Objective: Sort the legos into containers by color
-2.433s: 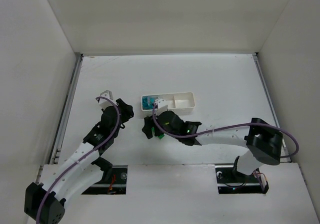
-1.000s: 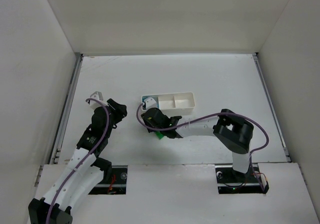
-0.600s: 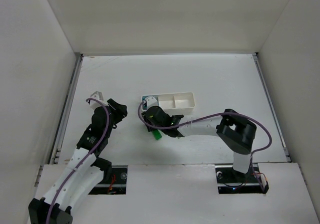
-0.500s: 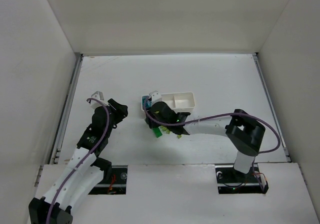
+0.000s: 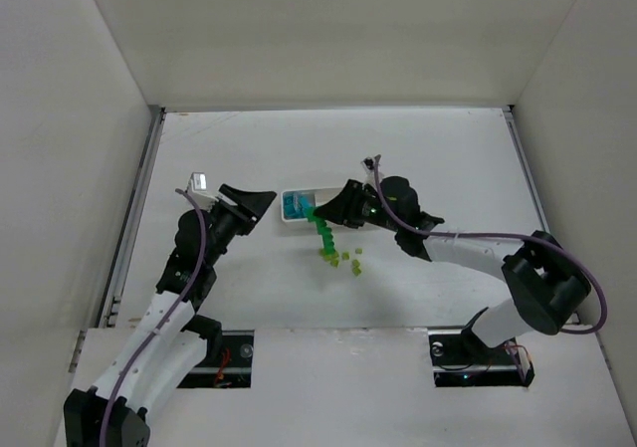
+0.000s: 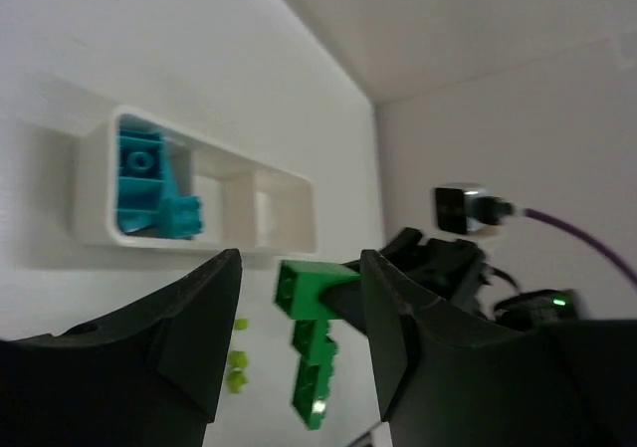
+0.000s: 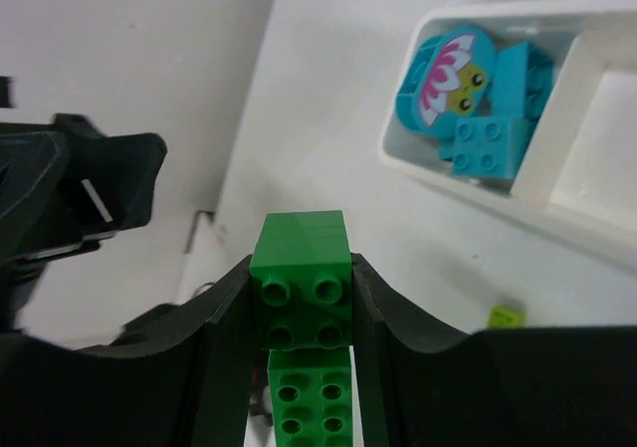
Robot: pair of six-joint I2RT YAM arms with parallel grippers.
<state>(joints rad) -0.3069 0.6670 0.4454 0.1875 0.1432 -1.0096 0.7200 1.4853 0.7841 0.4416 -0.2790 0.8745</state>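
My right gripper (image 7: 301,280) is shut on a green lego stack (image 7: 300,286), a square brick on top with a longer green brick (image 5: 323,232) hanging below it, held above the table just in front of the white tray of containers (image 5: 288,220). Cyan-blue legos (image 5: 296,205) lie in the tray's left compartment (image 7: 423,163), among them a round piece with a flower face (image 7: 442,69). Tiny yellow-green pieces (image 5: 332,259) lie on the table under the stack. My left gripper (image 5: 251,203) is open and holds nothing, left of the tray. In its wrist view the green stack (image 6: 311,298) shows beyond its fingers (image 6: 174,333).
My right arm (image 5: 453,248) reaches across from the right and covers the tray's middle and right compartments in the top view. White walls (image 5: 70,118) close in the table on the left, the back and the right. The left arm (image 5: 169,288) lies along the front left.
My right gripper has lifted the green stack off the table and swung back towards the tray. The yellow-green pieces now show. My left gripper has turned towards the tray.
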